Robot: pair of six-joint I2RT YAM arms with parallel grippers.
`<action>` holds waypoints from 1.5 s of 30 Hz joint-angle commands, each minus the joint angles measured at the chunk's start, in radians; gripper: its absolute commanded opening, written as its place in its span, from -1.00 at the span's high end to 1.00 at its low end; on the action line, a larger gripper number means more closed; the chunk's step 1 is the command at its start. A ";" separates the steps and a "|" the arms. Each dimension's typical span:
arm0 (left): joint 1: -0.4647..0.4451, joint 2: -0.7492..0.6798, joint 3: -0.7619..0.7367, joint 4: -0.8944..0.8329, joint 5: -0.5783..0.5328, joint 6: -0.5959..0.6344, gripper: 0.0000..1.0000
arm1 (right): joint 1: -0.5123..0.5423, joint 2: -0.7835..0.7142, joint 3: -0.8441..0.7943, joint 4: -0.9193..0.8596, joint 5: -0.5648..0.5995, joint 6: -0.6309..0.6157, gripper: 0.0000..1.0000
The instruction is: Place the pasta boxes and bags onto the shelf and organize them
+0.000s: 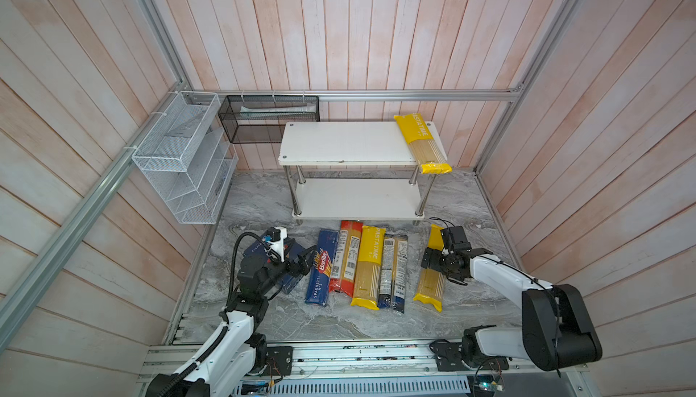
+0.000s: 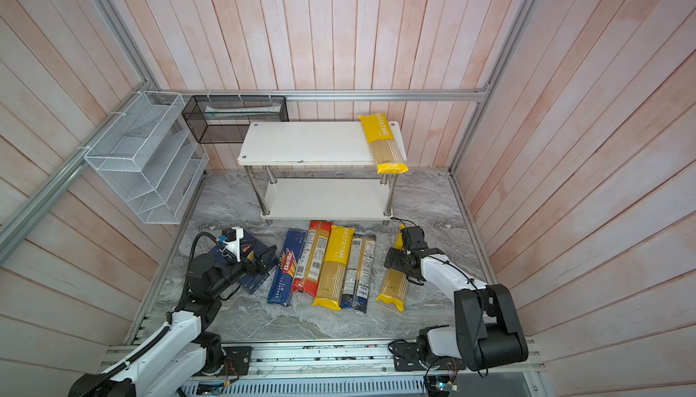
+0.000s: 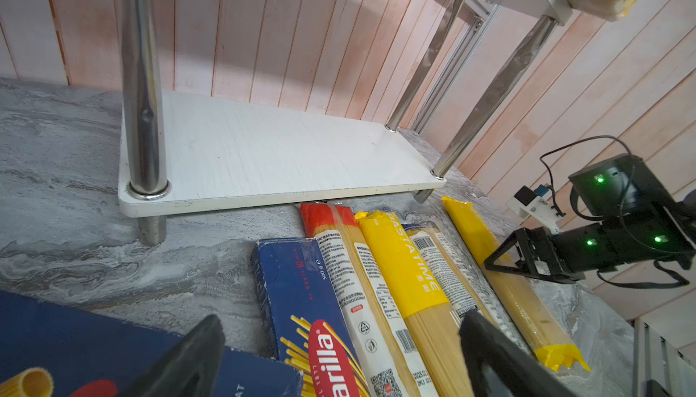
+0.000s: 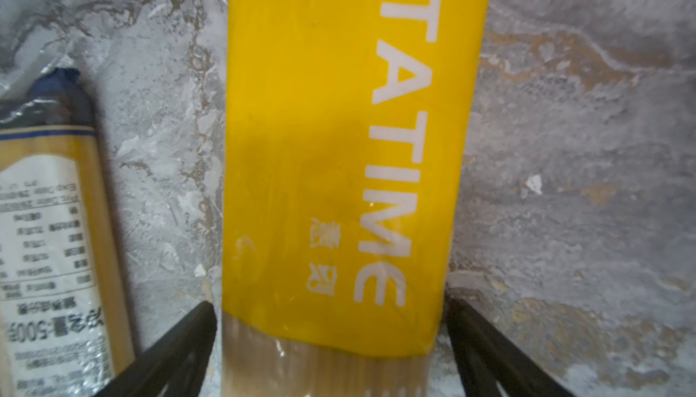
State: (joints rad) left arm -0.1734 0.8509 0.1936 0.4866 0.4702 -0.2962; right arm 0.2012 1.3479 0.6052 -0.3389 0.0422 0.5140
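Note:
The shelf [image 1: 339,142] stands at the back, and one yellow bag [image 1: 422,142] lies across the right end of its top board. On the table in front lie, side by side, a narrow Barilla box [image 1: 320,272], a red-ended bag [image 1: 346,259], a yellow bag [image 1: 369,267] and a navy-ended bag [image 1: 393,274]. Apart at the right lies another yellow bag [image 1: 431,286]; my right gripper [image 4: 331,350] is open, its jaws standing on either side of it. My left gripper [image 3: 339,357] is open above the wide Barilla box [image 3: 75,338] and the narrow box [image 3: 297,289].
A white wire-mesh organizer [image 1: 180,157] hangs on the left wall, and a black mesh basket [image 1: 269,118] hangs at the back left. The shelf's lower board [image 1: 357,199] is bare. Wooden walls and aluminium rails [image 1: 414,95] close the table in on three sides.

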 commanded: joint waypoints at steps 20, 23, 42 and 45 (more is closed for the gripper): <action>-0.006 0.002 -0.015 0.010 0.010 0.009 -0.99 | 0.011 -0.090 -0.101 0.076 0.021 0.033 -0.17; -0.007 0.002 -0.014 0.010 0.007 0.008 -0.99 | 0.010 -0.102 -0.100 0.063 0.043 0.032 0.04; -0.007 0.008 -0.013 0.012 0.009 0.008 -0.99 | 0.000 -0.263 -0.101 0.073 0.029 0.062 0.72; -0.006 0.008 -0.015 0.014 0.007 0.009 -0.99 | -0.008 -0.317 -0.083 0.066 0.003 0.060 0.78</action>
State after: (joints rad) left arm -0.1780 0.8566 0.1936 0.4870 0.4706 -0.2962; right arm 0.2012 1.0912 0.4862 -0.3115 0.0601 0.5694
